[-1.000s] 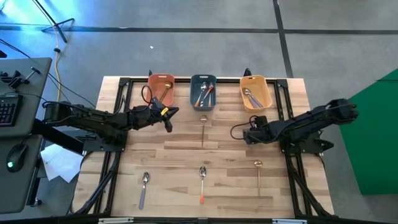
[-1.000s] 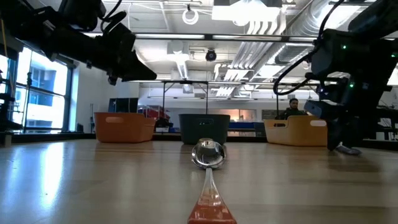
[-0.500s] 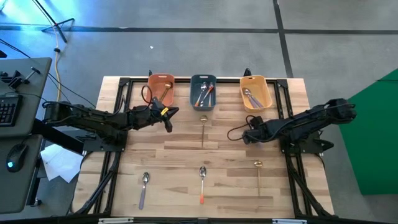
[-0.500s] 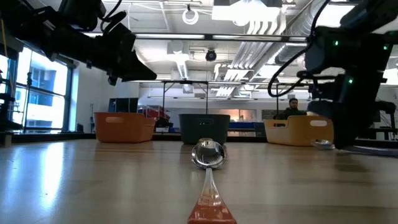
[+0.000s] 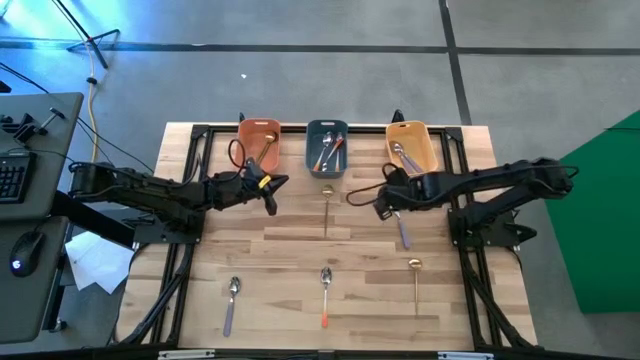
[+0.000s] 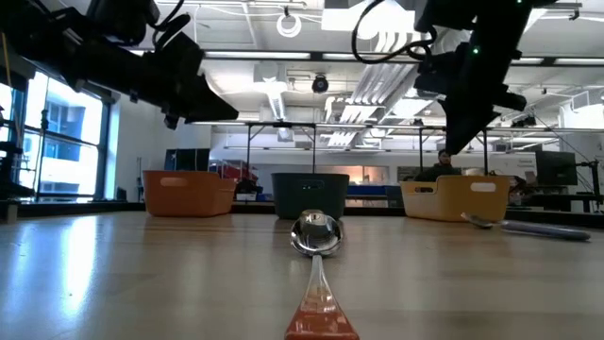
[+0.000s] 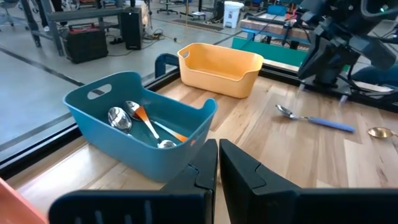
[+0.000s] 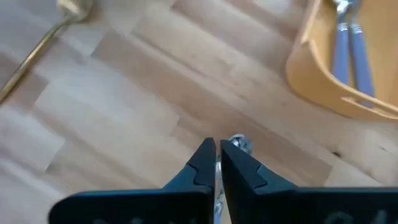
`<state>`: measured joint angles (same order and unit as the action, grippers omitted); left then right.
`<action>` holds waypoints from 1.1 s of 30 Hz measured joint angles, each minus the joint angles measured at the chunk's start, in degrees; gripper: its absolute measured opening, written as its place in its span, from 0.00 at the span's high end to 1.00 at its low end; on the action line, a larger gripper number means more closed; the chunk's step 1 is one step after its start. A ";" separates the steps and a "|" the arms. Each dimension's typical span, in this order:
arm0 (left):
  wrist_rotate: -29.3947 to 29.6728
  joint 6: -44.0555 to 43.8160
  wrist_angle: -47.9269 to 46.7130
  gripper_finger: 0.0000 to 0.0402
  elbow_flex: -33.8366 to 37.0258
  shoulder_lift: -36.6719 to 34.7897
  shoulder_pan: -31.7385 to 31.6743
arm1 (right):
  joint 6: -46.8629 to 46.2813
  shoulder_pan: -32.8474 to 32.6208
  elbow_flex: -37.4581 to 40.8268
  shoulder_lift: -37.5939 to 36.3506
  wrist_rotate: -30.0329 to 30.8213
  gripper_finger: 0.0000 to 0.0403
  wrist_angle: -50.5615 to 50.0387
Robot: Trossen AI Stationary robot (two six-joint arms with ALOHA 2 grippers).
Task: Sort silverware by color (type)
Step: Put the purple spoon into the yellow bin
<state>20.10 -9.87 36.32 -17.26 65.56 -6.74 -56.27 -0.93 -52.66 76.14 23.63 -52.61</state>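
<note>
- From the right wrist view, the handle of the lavender-handled spoon (image 8: 237,144) is hidden behind the right gripper's (image 8: 216,149) own fingers; only its silver bowl shows past the tips.
- In the low view, a person in the room behind is half hidden by the yellow tray (image 6: 451,197).
- The right gripper (image 5: 383,203) is pressed together and pinches nothing. It hangs above the bench (image 5: 290,240), near the yellow tray (image 5: 428,150).
- The lavender-handled spoon (image 5: 402,228) lies flat on the bench just near of that gripper, bowl toward the trays.
- The left gripper (image 5: 270,193) is also pressed together and empty, near the orange tray (image 5: 259,128).
- A gold spoon (image 5: 327,205) lies just near of the slate-blue tray (image 5: 327,127).
- Along the near edge, from left to right, lie a second lavender-handled spoon (image 5: 231,303), an orange-handled spoon (image 5: 325,295) and a second gold spoon (image 5: 415,280).
- The orange tray holds a gold spoon, the slate-blue tray holds orange-handled spoons, and the yellow tray holds lavender-handled ones.
- A second ago the right gripper sat lower and farther right, covering the lavender-handled spoon from above. It has since risen and swung left, leaving the spoon in plain view.
- The left arm has not moved.
</note>
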 joint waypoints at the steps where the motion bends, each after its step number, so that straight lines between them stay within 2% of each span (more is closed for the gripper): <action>1: 0.00 0.00 0.00 0.98 0.00 0.00 0.13 | 0.82 0.09 -0.18 0.00 -1.20 0.97 0.01; 4: 0.00 0.00 0.00 0.98 0.00 0.00 0.11 | 0.36 -0.11 1.13 -0.02 -4.62 0.92 -0.58; 9: 0.00 0.00 0.01 0.98 0.00 0.00 0.11 | -4.73 -0.65 8.08 0.00 -8.29 0.77 0.34; 13: 0.02 -0.04 0.94 0.98 0.00 0.00 0.11 | -5.36 0.45 14.62 0.00 -11.12 0.68 8.91; 16: 0.00 -0.49 1.06 0.98 -0.02 -0.01 0.11 | -5.23 1.69 18.89 0.00 -13.69 0.67 14.21; 22: 0.00 -0.55 1.05 0.98 -0.02 0.00 0.11 | -4.67 3.31 22.28 -0.23 -14.59 0.73 18.16; 31: 0.01 -0.52 1.05 0.98 -0.02 0.00 0.11 | 2.70 7.23 22.28 -0.15 -14.59 0.96 17.90; 33: -0.07 -0.52 1.03 0.98 -0.02 -0.02 0.11 | 4.88 7.63 21.58 0.00 -13.60 0.99 17.49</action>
<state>20.03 -10.39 37.34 -17.28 65.54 -6.63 -51.39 6.70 -31.08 76.14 10.03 -35.12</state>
